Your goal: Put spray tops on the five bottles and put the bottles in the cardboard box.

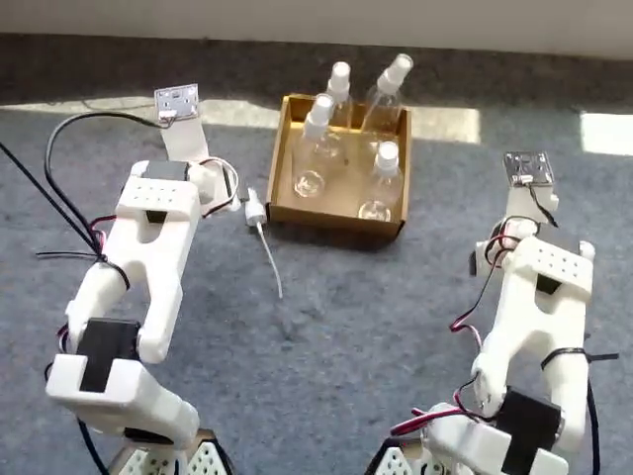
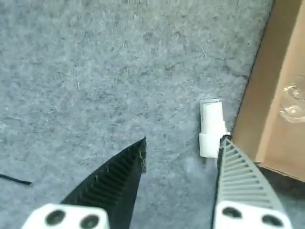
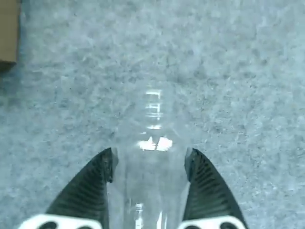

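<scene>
A cardboard box (image 1: 284, 158) stands on the grey carpet at the back centre and holds several clear bottles (image 1: 315, 148) with white spray tops on. A loose white spray top (image 1: 255, 209) lies on the carpet just left of the box, its thin tube trailing toward the front. In the left wrist view my left gripper (image 2: 183, 140) is open just above the carpet, one fingertip touching the spray top (image 2: 211, 129) beside the box wall (image 2: 281, 90). My right gripper (image 3: 150, 152) is shut on a clear bottle (image 3: 152, 119) that has no top, its neck pointing away over the carpet.
The left arm (image 1: 148, 247) stretches along the left side and the right arm (image 1: 534, 297) along the right. Open carpet lies between them in front of the box. A black cable (image 1: 59, 158) loops at the far left.
</scene>
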